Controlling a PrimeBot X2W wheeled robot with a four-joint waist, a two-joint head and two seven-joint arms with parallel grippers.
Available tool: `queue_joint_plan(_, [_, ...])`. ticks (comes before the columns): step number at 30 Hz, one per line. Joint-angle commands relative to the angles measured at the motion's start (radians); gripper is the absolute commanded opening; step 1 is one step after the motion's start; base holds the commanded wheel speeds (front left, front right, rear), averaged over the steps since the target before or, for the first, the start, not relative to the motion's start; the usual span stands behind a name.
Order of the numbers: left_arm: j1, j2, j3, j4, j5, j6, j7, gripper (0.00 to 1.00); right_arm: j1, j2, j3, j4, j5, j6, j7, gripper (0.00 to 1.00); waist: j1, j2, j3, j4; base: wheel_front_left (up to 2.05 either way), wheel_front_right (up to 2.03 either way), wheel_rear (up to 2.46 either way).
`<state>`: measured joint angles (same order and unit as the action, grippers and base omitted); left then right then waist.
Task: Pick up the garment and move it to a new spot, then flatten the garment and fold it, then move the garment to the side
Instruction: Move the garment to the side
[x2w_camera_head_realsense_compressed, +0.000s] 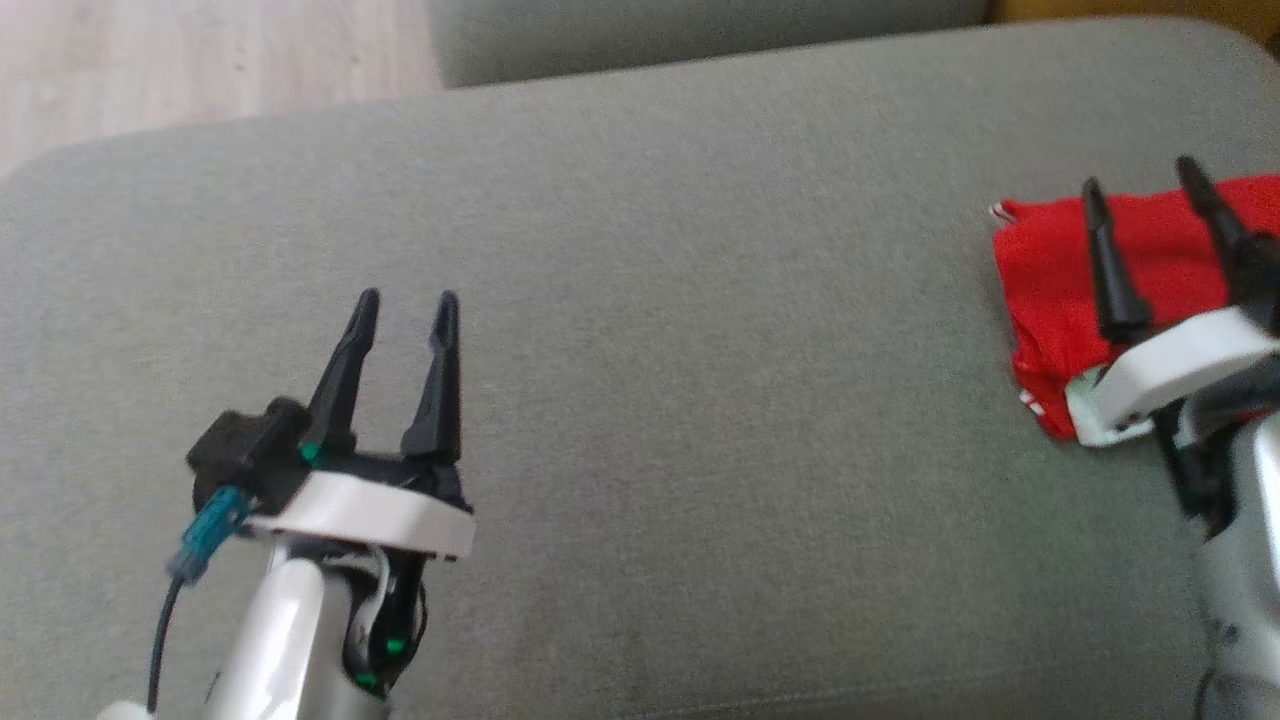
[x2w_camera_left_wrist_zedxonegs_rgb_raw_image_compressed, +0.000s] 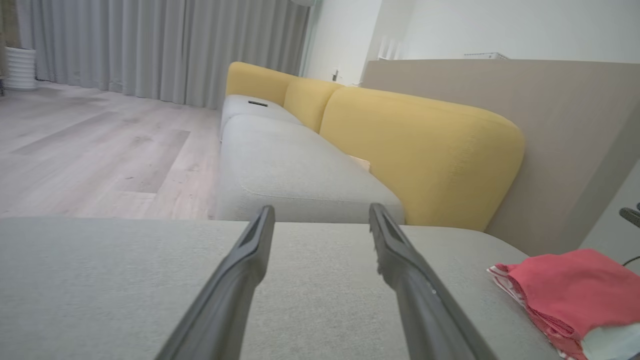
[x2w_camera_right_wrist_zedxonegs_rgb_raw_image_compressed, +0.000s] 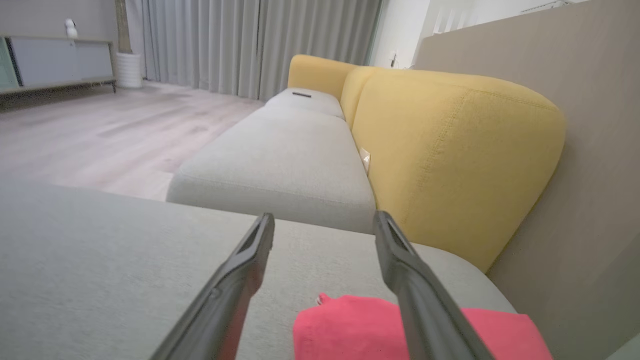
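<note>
Across nearly all of my head view spreads the grey seat cushion (x2w_camera_head_realsense_compressed: 650, 300), broad and rounded at its far left corner, with pale wooden floor (x2w_camera_head_realsense_compressed: 200, 60) past that corner. Beyond its far edge, in my wrist views, a second grey cushion (x2w_camera_right_wrist_zedxonegs_rgb_raw_image_compressed: 280, 165) runs away from me. It is backed on the right by a fat yellow backrest (x2w_camera_right_wrist_zedxonegs_rgb_raw_image_compressed: 450, 150) and a beige panel (x2w_camera_right_wrist_zedxonegs_rgb_raw_image_compressed: 575, 75), and grey curtains (x2w_camera_right_wrist_zedxonegs_rgb_raw_image_compressed: 225, 45) hang at the end of the room.

The garment (x2w_camera_head_realsense_compressed: 1045, 290) lies at the right edge of the seat cushion, nearer the far right corner than the near one. It is a red piece folded into a compact block with a bit of white trim at its corners (the left wrist view shows the stacked layers along one side).

My right gripper (x2w_camera_head_realsense_compressed: 1140, 175) hangs over the garment, its two dark fingers spread wide with only air between them. The fabric sits beneath them, and I cannot tell whether a fingertip brushes it. My left gripper (x2w_camera_head_realsense_compressed: 408, 298) is over the bare near-left part of the seat cushion, well apart from the garment, its fingers likewise wide and holding nothing.
</note>
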<state>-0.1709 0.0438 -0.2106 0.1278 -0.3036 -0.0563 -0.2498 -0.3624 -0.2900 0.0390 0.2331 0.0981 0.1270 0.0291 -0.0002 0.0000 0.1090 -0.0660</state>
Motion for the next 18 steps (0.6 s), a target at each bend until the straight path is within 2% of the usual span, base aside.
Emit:
queue_joint_plan(1, [-0.010, 0.006, 0.042, -0.038, -0.010, 0.006, -0.012, 1.00, 0.002, 0.005, 0.005, -0.041, 0.001, 0.004, -0.023, 1.00, 0.0002, 0.0000, -0.041, 0.036, 0.00, 0.00, 0.00])
queue_joint_plan(9, [0.106, 0.006, 0.081, -0.039, -0.008, 0.007, -0.012, 1.00, 0.144, 0.190, -0.066, -0.019, -0.004, 0.004, -0.178, 1.00, 0.0002, 0.0000, -0.114, 0.081, 0.00, 0.00, 0.00])
queue_joint_plan(12, [0.146, 0.006, 0.085, -0.035, -0.004, 0.009, -0.012, 1.00, 0.184, 0.222, -0.063, -0.003, 0.005, 0.004, -0.218, 1.00, 0.0002, 0.0000, -0.129, 0.088, 0.00, 0.00, 0.00])
queue_joint_plan(18, [0.192, 0.006, 0.094, -0.040, 0.001, 0.018, -0.012, 1.00, 0.240, 0.239, -0.054, 0.036, 0.029, 0.004, -0.259, 1.00, 0.0002, 0.0000, -0.152, 0.098, 0.00, 0.00, 0.00])
